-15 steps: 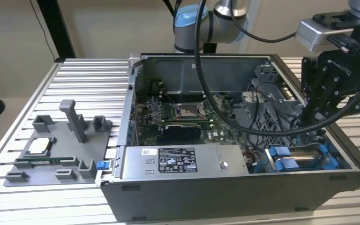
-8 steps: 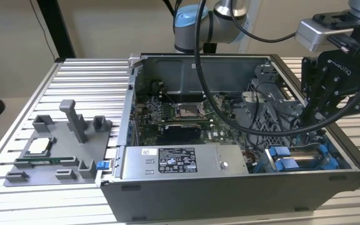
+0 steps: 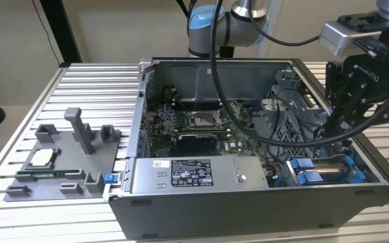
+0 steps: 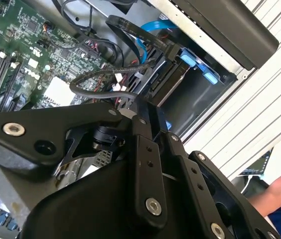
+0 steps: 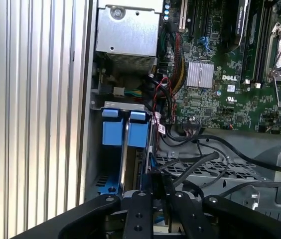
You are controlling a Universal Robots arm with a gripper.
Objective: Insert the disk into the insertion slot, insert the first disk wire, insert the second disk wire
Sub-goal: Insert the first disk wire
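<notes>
Gripper (image 3: 335, 129) hangs at the case's open top, jaws pressed nearly together; I cannot tell whether they pinch a wire. Just below it the disk (image 5: 136, 133) sits in the insertion slot (image 5: 123, 105). Wire insertion seems in hand and calls for fine alignment among the loose black cables (image 5: 200, 162).

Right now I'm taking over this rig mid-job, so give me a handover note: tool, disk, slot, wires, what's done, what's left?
Tool: at about the height of the case's open top, just over the slot.
Disk: looks seated in the slot, between the blue clips.
Wires: a blue wire and black wires run close by the tool; their ends are hidden.
Done: disk insertion, apparently.
Left: neither disk wire can be confirmed as plugged in, so treat both as open.
</notes>
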